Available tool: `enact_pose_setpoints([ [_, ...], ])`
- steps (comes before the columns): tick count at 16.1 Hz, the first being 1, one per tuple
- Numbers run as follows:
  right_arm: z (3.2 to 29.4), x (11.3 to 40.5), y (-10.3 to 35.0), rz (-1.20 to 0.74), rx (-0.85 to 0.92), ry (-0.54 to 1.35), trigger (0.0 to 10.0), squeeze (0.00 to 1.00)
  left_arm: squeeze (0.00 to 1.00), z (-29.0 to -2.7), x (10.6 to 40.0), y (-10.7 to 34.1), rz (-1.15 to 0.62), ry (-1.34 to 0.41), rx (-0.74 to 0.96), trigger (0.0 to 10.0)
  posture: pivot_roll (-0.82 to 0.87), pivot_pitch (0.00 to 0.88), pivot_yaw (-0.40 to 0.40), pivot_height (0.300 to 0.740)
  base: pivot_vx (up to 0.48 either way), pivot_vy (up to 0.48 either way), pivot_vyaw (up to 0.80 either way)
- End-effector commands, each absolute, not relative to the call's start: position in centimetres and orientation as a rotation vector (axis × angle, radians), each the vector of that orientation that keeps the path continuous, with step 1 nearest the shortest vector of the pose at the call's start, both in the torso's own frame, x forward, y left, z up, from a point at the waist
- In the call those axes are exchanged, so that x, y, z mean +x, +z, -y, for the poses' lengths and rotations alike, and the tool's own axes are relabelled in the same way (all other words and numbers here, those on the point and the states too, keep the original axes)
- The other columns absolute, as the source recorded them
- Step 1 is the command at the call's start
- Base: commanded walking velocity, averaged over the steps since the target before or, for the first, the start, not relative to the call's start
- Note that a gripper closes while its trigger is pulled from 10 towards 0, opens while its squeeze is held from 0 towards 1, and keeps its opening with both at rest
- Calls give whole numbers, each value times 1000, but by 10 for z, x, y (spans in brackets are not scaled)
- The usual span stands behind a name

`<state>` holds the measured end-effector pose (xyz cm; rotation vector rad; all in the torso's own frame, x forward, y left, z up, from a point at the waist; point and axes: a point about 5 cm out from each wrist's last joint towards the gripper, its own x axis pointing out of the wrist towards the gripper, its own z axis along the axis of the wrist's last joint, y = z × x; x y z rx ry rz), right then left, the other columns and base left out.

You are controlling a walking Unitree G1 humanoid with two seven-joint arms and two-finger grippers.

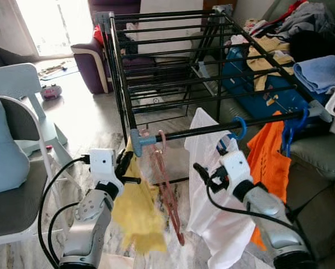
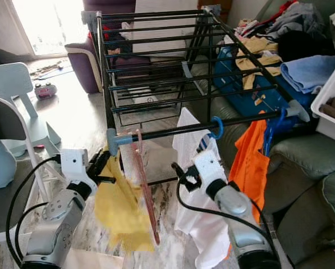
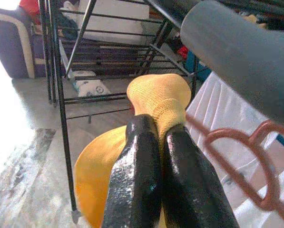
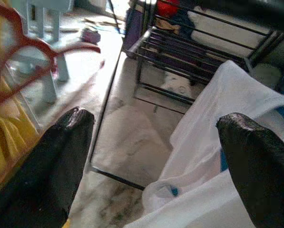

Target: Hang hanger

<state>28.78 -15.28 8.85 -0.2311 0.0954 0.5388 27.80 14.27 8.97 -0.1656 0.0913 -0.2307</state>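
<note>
Your left tool (image 1: 124,163) sits just below the near-left corner of the black drying rack (image 1: 173,73), its two fingers (image 3: 137,175) pressed together on a fold of the yellow garment (image 1: 138,216) — the cloth bulges out past the fingertips in the left wrist view and hangs down from the grip toward the marble floor (image 1: 94,120).

The pink hanger (image 1: 168,188) hangs by its hook from the rack's near rail (image 1: 212,130), just beside the grey corner joint (image 1: 140,138), and dangles slanted alongside the yellow garment; whether the garment is threaded on it you cannot tell.

Your right tool (image 2: 181,172) is spread wide and holds nothing. It hovers below the near rail, between the pink hanger and the white garment (image 1: 215,196), with one finger (image 4: 260,171) close against the white cloth.

The white garment hangs from the near rail on a blue hanger (image 1: 238,128), about midway along the rail. Toward the rail's right end, an orange garment (image 1: 271,162) hangs on a second blue hanger (image 1: 293,130).

A grey chair (image 1: 15,168) stands to the left of the rack, and a sofa heaped with clothes (image 1: 290,39) lies along its right side.
</note>
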Motion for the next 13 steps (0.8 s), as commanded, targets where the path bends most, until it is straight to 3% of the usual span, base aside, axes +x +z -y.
enact_pose_setpoints([
  [1, 152, 286, 96, -103, -202, 597, 10000, 0, 0, -146, 280, 98, -60, -228, -148, 10000, -110, 0, -2, 740, 0, 0, 0],
  [13, 143, 280, 105, -218, -185, 821, 10000, 0, 0, -132, 284, 103, -53, -263, -147, 10000, -112, 0, 4, 740, 0, 0, 0],
])
